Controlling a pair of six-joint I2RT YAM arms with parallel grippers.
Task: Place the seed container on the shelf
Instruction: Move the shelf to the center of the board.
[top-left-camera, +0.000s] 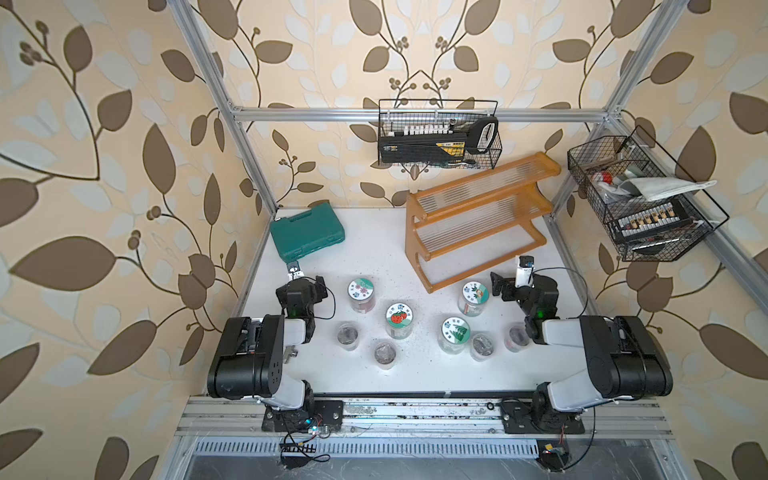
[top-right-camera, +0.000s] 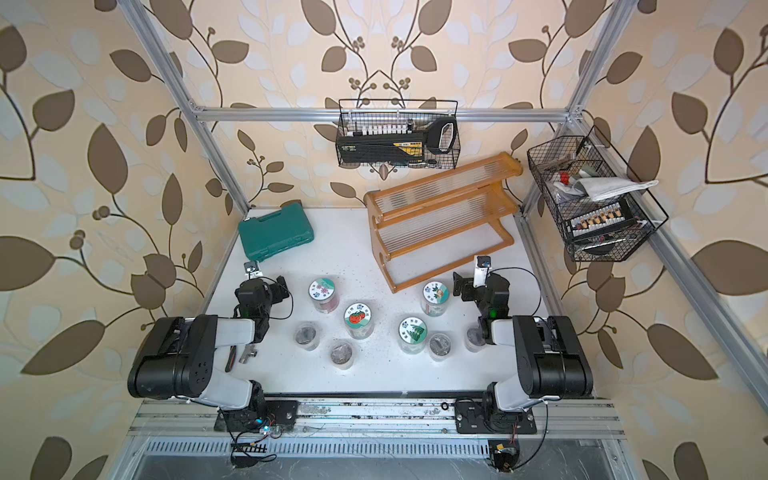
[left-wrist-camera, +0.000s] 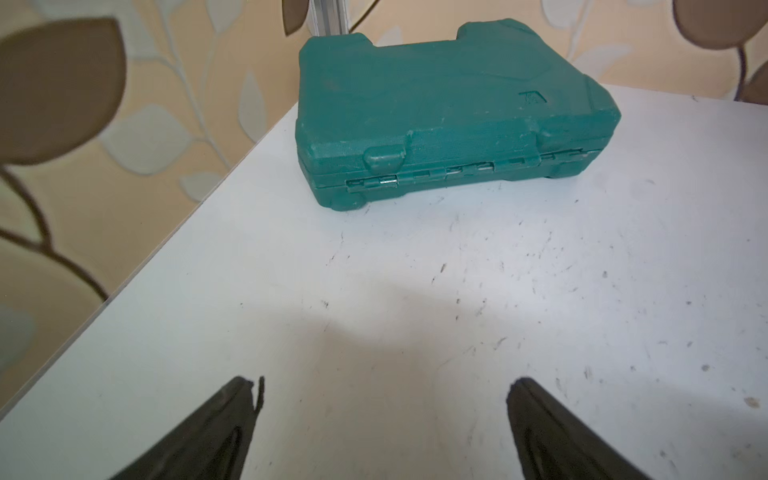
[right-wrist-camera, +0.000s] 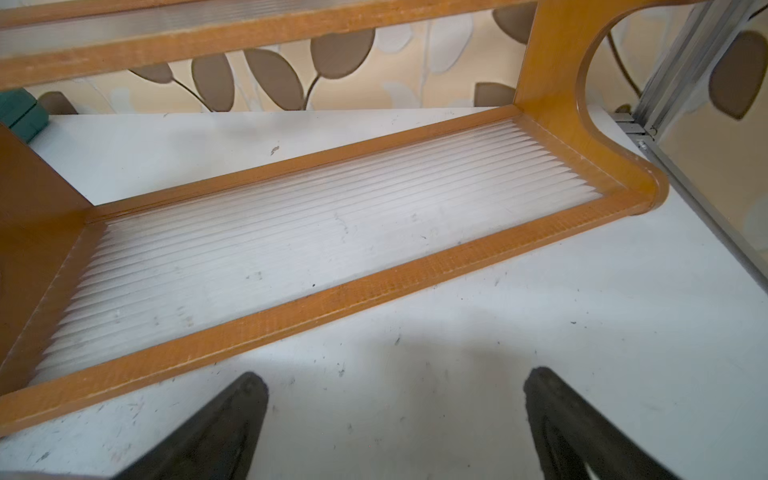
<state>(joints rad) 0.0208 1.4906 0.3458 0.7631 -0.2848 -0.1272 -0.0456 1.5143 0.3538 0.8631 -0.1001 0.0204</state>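
Left gripper (left-wrist-camera: 384, 386) spreading wide, gripping nothing, green case (left-wrist-camera: 449, 112) sitting at its 12 o'clock. Lidded seed containers (top-left-camera: 398, 316) standing on table (top-left-camera: 374, 249) at my 3 o'clock. Right gripper (right-wrist-camera: 397, 376) gaping, empty, facing shelf (right-wrist-camera: 374, 291) at 12 o'clock.

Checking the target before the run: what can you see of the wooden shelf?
The shelf is an orange-brown wooden rack of three stepped tiers with clear ribbed surfaces and curved side panels. It stands upright, angled, at the table's far right corner. Every tier is empty. Only the table touches it; the open right tool faces its front rail.
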